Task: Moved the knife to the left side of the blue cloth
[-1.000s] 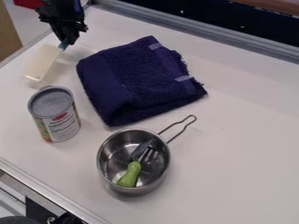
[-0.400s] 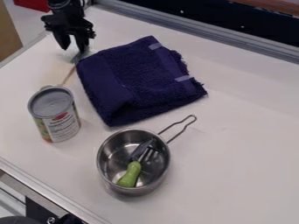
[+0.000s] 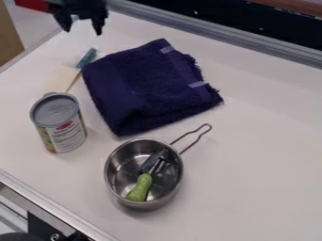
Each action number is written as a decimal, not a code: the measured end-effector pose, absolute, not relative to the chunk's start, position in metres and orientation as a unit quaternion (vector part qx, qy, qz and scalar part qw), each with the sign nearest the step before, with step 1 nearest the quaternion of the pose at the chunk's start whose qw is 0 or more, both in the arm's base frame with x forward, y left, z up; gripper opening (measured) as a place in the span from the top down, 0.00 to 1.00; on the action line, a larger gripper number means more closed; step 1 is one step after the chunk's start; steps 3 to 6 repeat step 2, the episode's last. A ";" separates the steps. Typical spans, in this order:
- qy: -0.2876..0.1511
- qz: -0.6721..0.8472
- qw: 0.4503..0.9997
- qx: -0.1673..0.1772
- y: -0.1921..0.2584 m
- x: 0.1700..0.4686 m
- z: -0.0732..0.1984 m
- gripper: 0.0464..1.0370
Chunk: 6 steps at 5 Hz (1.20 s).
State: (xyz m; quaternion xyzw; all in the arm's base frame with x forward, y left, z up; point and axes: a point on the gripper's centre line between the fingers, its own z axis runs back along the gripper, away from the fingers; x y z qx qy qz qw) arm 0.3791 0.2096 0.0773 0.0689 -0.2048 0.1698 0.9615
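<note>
Plainly, in the camera view, the black gripper [image 3: 82, 32] hangs at the far left, above the work surface, with its two fingers spread well apart and nothing held between them. Below its fingertips and a little nearer, the knife [image 3: 86, 57] lies on the white table [image 3: 258, 141], just left of the blue cloth [image 3: 148, 87]. Its teal handle points to the far side and slightly right, while its pale, broad blade slants toward the near left, ending close behind the can. Whether the knife touches the cloth's edge, I cannot tell. The cloth is folded into a thick, uneven square with two lighter strips along its right part. Near and left of it, the can [image 3: 66, 136] stands upright, its grey top facing up. Nearer still and to the right sits a metal pot [image 3: 115, 186], its wire handle pointing far and right; a green-handled utensil [image 3: 140, 188] leans inside.
</note>
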 end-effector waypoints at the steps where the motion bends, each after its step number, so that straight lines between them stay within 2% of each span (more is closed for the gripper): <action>1: -0.205 0.177 0.961 0.051 0.176 0.382 0.087 0.04; 2: -0.192 0.180 0.964 0.047 0.137 0.383 0.085 0.04; 6: -0.192 0.180 0.964 0.047 0.137 0.383 0.085 0.04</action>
